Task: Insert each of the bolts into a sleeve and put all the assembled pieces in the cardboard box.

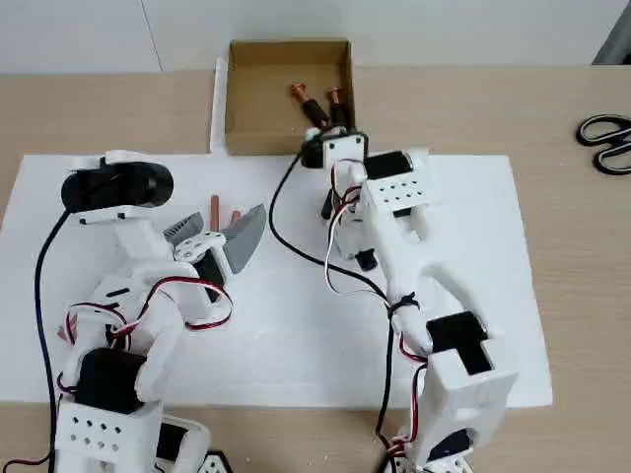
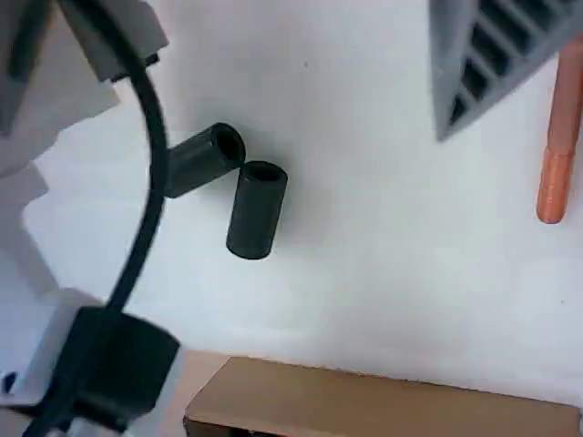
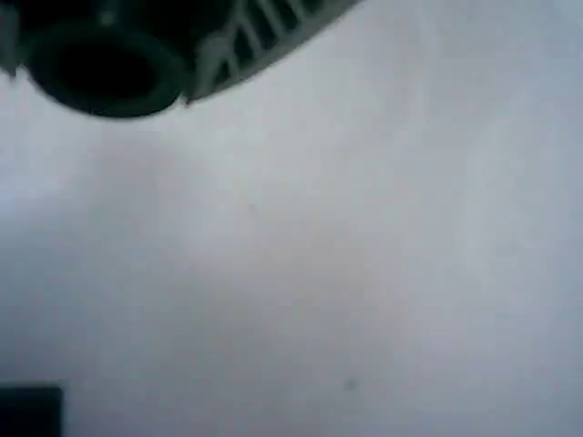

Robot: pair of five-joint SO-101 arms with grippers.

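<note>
Jaws of the left end effector [image 1: 215, 236] gape, released, beside two copper bolts [image 1: 215, 209] on the white surface [image 1: 296, 335]. The right end effector [image 3: 155, 45] grasps a black sleeve [image 3: 100, 73] (end-on to its camera). Two loose sleeves [image 2: 257, 209] touch each other, and assembled pieces [image 1: 325, 103] lie in the cardboard box [image 1: 246, 99].

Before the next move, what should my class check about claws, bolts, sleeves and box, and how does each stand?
1. Left claw open: ok.
2. Bare bolt lying free on the white sheet by that claw: ok.
3. Two loose sleeves on the sheet, touching each other: ok.
4. Sleeve at the right wrist camera gripped: cannot tell.
5. Cardboard box has room beside two assembled pieces: ok.
6. All bolts sleeved: not ok.
</note>
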